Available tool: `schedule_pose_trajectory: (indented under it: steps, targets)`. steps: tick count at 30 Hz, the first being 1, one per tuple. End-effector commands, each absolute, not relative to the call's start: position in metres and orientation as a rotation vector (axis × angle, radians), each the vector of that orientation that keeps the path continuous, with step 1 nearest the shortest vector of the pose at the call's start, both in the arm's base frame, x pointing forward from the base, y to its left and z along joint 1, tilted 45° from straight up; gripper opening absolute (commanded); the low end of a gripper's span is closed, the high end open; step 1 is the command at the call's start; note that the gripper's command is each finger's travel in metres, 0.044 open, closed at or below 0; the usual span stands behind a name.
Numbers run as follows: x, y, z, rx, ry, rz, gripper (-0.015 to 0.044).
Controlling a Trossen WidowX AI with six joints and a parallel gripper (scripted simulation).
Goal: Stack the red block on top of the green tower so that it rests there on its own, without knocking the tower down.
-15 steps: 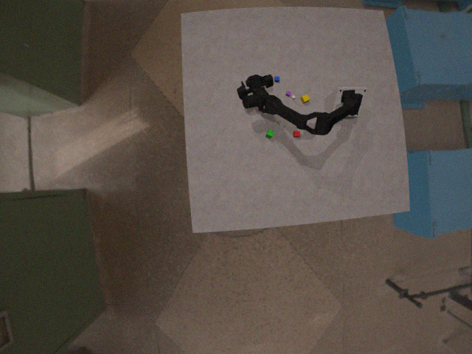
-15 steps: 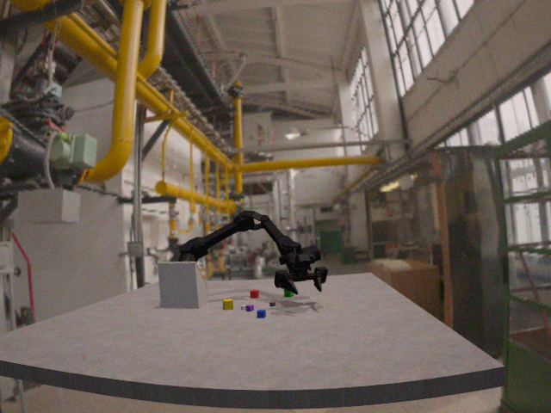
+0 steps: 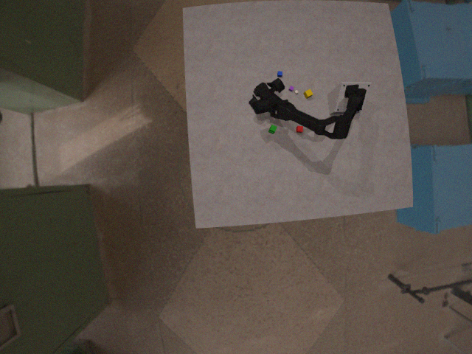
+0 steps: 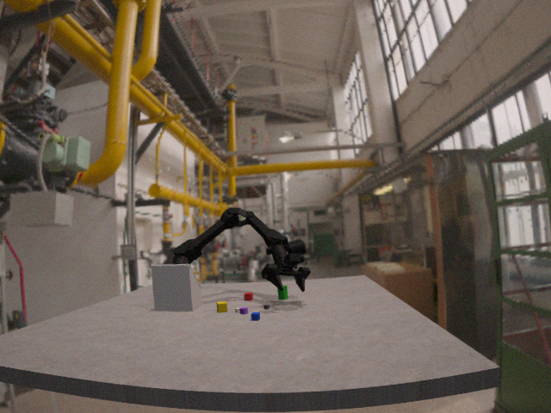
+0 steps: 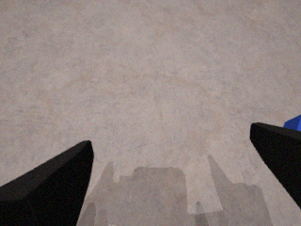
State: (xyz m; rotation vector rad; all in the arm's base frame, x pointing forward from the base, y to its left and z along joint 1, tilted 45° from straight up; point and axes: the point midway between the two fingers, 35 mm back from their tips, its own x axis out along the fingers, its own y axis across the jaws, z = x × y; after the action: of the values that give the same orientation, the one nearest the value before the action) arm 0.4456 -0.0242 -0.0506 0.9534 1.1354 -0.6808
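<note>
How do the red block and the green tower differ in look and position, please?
The red block is red and sits low, one cube high; the green tower is green and stands taller, upright. In the top view the red block lies right beside the arm, while the green tower stands a little farther from it. Both rest on the table, untouched by the open end effector, and look alike in footprint.

No text, label, brand, number or sign can be read on anything in the top, exterior or wrist views.
</note>
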Motion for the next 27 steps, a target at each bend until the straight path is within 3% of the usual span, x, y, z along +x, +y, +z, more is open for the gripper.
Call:
schedule_pose_trajectory:
  steps: [1,27]
  targets:
    - [0.424,0.000,-0.027,0.922,1.234,-0.532,0.0440]
    - [0.263,0.108,0.094,0.788,1.478,0.444,0.0440]
